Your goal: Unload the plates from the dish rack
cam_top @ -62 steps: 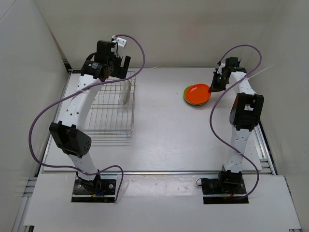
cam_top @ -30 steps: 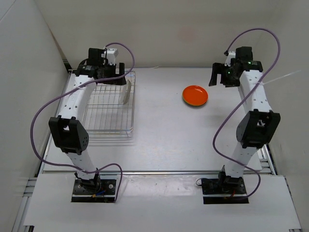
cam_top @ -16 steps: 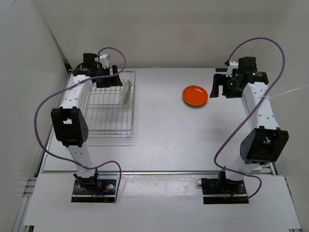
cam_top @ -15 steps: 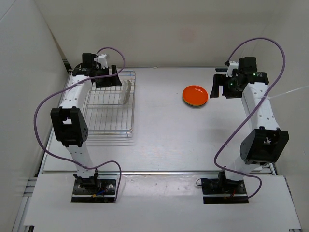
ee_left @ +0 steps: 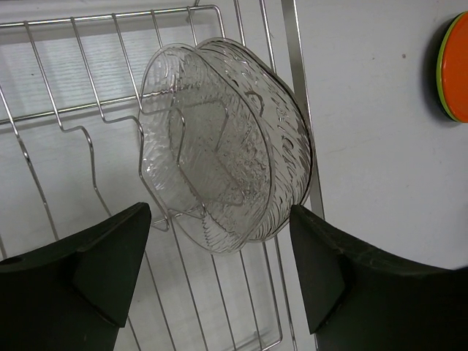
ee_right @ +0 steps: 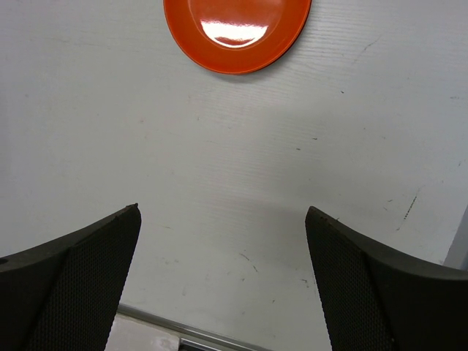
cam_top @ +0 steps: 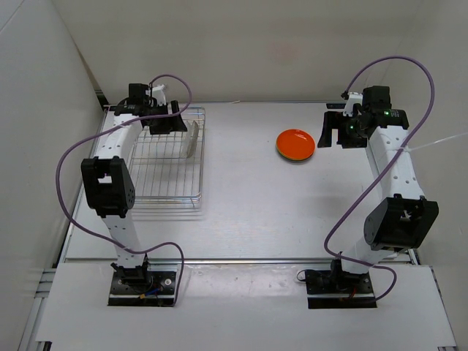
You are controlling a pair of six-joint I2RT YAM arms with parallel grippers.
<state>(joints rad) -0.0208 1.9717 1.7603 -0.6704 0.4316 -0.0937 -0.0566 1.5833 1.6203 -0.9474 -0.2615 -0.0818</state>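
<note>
Two clear plates (ee_left: 219,139) stand on edge against the right wall of the dish rack (ee_left: 296,88), near its far right corner (cam_top: 191,139). My left gripper (ee_left: 219,219) hangs open just over them, one finger on each side of their lower rims (cam_top: 162,121). The wire dish rack (cam_top: 167,197) holds nothing else that I can see. An orange plate (cam_top: 295,144) lies flat at the table's far right on top of a lime green plate (ee_left: 439,66). My right gripper (ee_right: 223,219) is open and empty, to the right of the orange plate (ee_right: 237,33) in the top view (cam_top: 338,131).
White walls close in the table on the left, back and right. Purple cables (cam_top: 66,183) loop off both arms. A metal rail (ee_right: 190,333) edges the table below the right gripper. Bare table (cam_top: 248,197) lies between the rack and the plate stack.
The left gripper has come down over the clear plates and its jaws have narrowed a little. The right gripper has pulled back from the orange plate to the right and has opened.
</note>
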